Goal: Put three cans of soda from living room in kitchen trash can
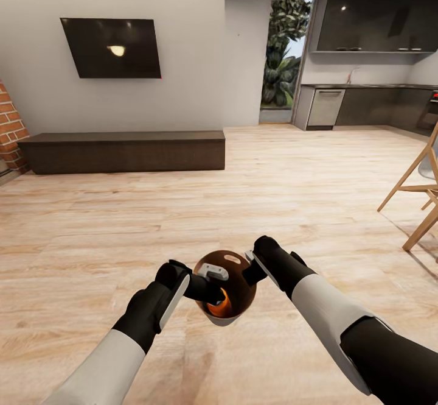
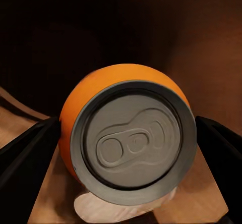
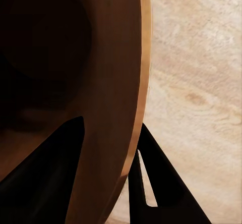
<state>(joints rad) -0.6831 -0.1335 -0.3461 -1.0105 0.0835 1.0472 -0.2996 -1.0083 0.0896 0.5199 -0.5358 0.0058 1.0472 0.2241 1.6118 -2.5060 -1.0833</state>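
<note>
We see the orange soda can (image 2: 126,138) inside the trash can (image 1: 240,307). Our left gripper (image 1: 210,283) reaches into its mouth, fingers closed on the can; our right gripper (image 1: 250,263) pinches the rim.

1. Left arm enters from 7 o'clock, forearm angled toward centre; left claw (image 1: 213,288) dips inside the bin, fingers (image 2: 25,158) closed on the orange can.
2. Right arm enters from 4 o'clock; right claw (image 1: 248,266) pinches the bin's wall, one finger (image 3: 45,178) inside, one outside.
</note>
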